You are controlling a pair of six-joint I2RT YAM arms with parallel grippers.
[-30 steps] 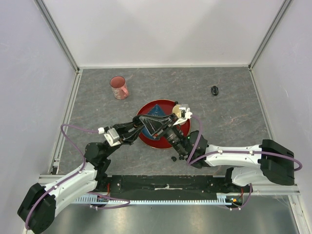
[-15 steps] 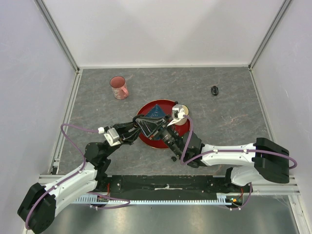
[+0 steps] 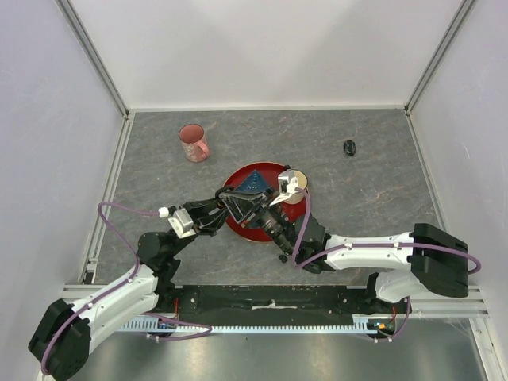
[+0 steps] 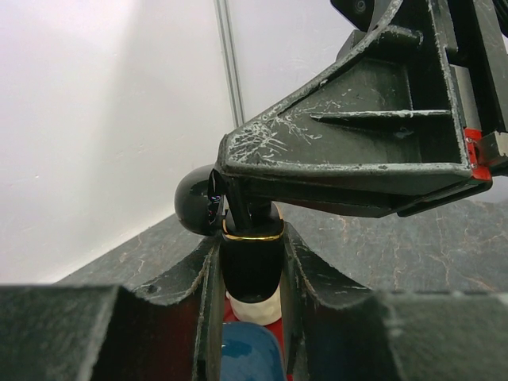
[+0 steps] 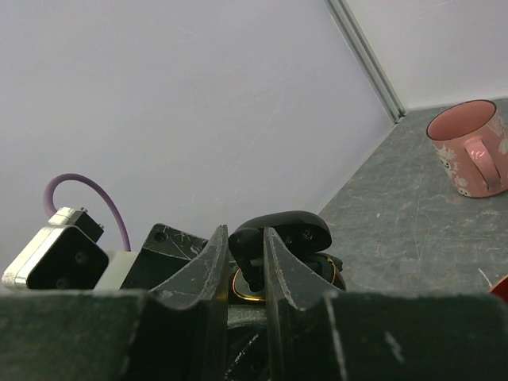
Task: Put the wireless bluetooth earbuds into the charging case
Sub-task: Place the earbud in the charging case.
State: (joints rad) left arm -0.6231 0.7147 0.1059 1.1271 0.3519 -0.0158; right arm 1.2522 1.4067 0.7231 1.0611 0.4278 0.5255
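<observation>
My left gripper [image 4: 252, 248] is shut on the black charging case [image 4: 252, 270]. The case has a gold rim and stands upright with its lid [image 4: 196, 211] open, above the red plate [image 3: 295, 213]. My right gripper [image 5: 246, 238] is shut on a tiny black earbud [image 5: 248, 248] and holds it just over the case's gold-rimmed opening [image 5: 242, 292], under the raised lid [image 5: 292, 226]. In the top view the two grippers, left [image 3: 243, 205] and right [image 3: 271, 219], meet over the plate and hide the case. Another small black earbud [image 3: 282, 258] lies on the table by the right arm.
A pink cup [image 3: 194, 143] stands at the back left and shows in the right wrist view [image 5: 468, 147]. A second black oval case [image 3: 349, 147] lies at the back right. A blue triangular thing [image 3: 254, 179] lies on the plate's far side. White walls enclose the table.
My right arm has shifted a little left and nearer, bringing its gripper closer to the left gripper over the plate. The left arm has hardly moved.
</observation>
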